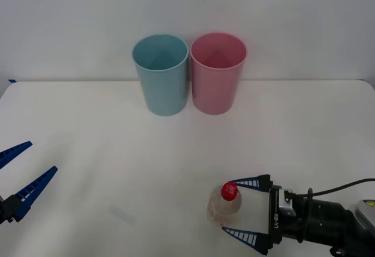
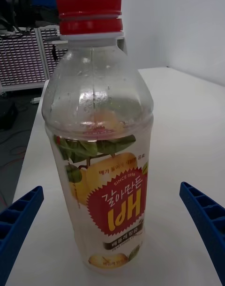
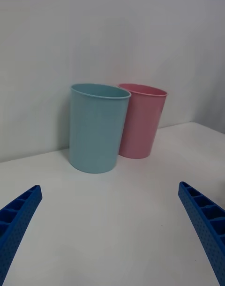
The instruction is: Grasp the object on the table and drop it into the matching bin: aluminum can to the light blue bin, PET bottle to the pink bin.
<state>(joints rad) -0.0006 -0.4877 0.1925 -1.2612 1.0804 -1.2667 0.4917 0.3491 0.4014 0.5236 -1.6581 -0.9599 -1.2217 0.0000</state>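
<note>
Near the front edge of the wide white table (image 1: 117, 169), toward our right side, we see the small clear plastic PET bottle (image 1: 224, 205) with its round red cap and pale fruit label standing upright. Our right gripper (image 1: 239, 207) reaches in from the right with its blue ribbed fingers (image 1: 249, 182) spread wide, one on each side of the bottle; from the right wrist view the bottle (image 2: 100, 140) stands between the two fingers (image 2: 206, 220) with clear table showing on both sides, so nothing is clasped. Farther back, near the wall, the tall round pink plastic bin (image 1: 217, 72) stands upright, and just beside it on its left the same-shaped light blue bin (image 1: 162, 73); whether their walls touch we cannot tell. Both are well apart from the bottle. Our left gripper (image 1: 17, 178) is raised over the table's left front, its blue fingers parted and holding nothing, looking toward the two bins (image 3: 117, 124).
</note>
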